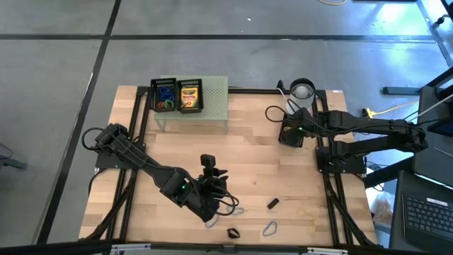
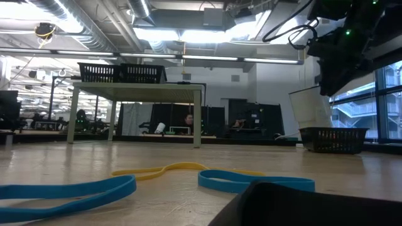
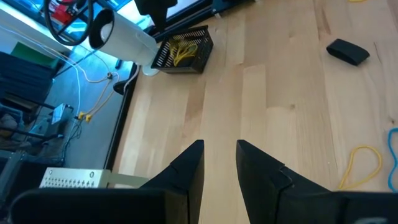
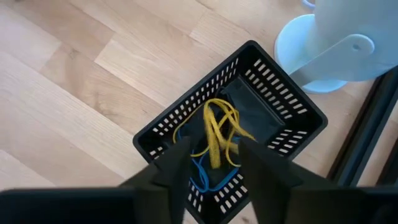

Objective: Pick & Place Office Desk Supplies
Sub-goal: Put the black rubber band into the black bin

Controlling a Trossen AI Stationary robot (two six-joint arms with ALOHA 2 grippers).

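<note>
- Right tool (image 4: 211, 171) hung directly over small black perforated plastic basket (image 4: 231, 127) near white cup w/ black rim (image 1: 302, 90), at bench's (image 1: 248, 152) far right side; fingers apart, released, gripping nothing.
- Inside that basket: tangle of thin yellow rubber bands (image 4: 217, 134) lying on top of a blue loop (image 4: 208, 174), both loose on basket floor.
- Left tool (image 3: 219, 163) was high over bare wood at bench's near middle; fingers stood a little apart w/ narrow gap, nothing between them.
- Near front edge, low view: flat blue rubber loops (image 2: 251, 181) lying on wood, thin yellow band (image 2: 169, 169) lying flat behind them, not touching.
- Small black clip (image 1: 272, 203) lay flat on bench to the right of left tool; another small black clip (image 1: 233, 232) and a blue-grey rubber loop (image 1: 270, 228) sat close to front edge, apart from each other.
- Pale green perforated stand (image 1: 216, 106) at far side carried two black baskets: one w/ blue, red, green loops (image 1: 165, 99), other w/ yellow-green crayon box (image 1: 189, 96).
- Low view: person seated in room far behind bench.
</note>
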